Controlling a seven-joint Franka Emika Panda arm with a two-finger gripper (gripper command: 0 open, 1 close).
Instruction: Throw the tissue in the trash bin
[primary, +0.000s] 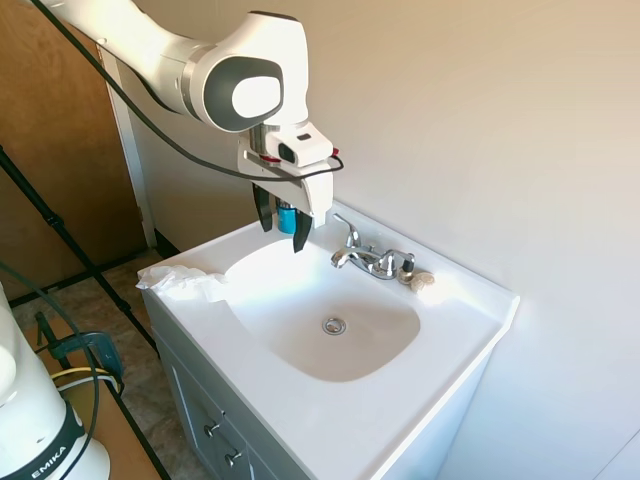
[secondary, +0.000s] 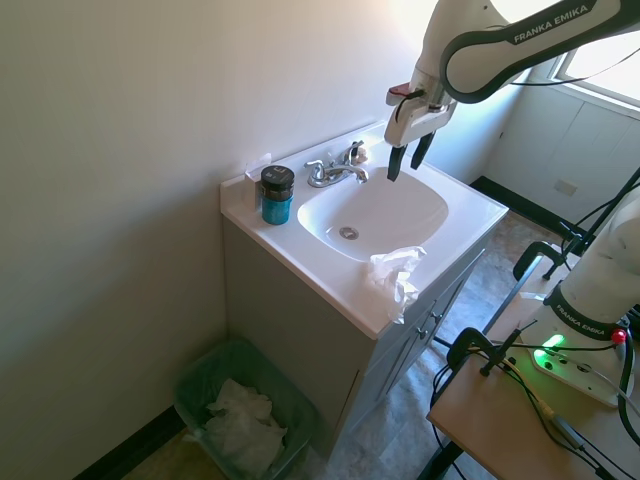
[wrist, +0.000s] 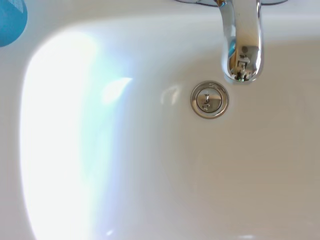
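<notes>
White tissue (primary: 182, 283) lies on the sink's (primary: 440, 400) near-left rim. Gripper (primary: 282, 225) hangs above the basin, fingers spread, empty. Risk: a shallow pinch tears the tissue or drops it short of the trash bin (secondary: 200, 375).

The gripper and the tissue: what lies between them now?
Only the bare white sink basin. In the second exterior view the open gripper hangs above the basin, and the tissue lies on the front rim, hanging over its edge.

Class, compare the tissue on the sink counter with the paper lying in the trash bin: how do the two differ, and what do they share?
The tissue lies up on the sink counter's front edge, drooping over it; the paper sits low inside the green trash bin on the floor. The tissue is a single wad in bright light; the paper in the bin looks like a larger heap in shade. Both are white and crumpled.
</notes>
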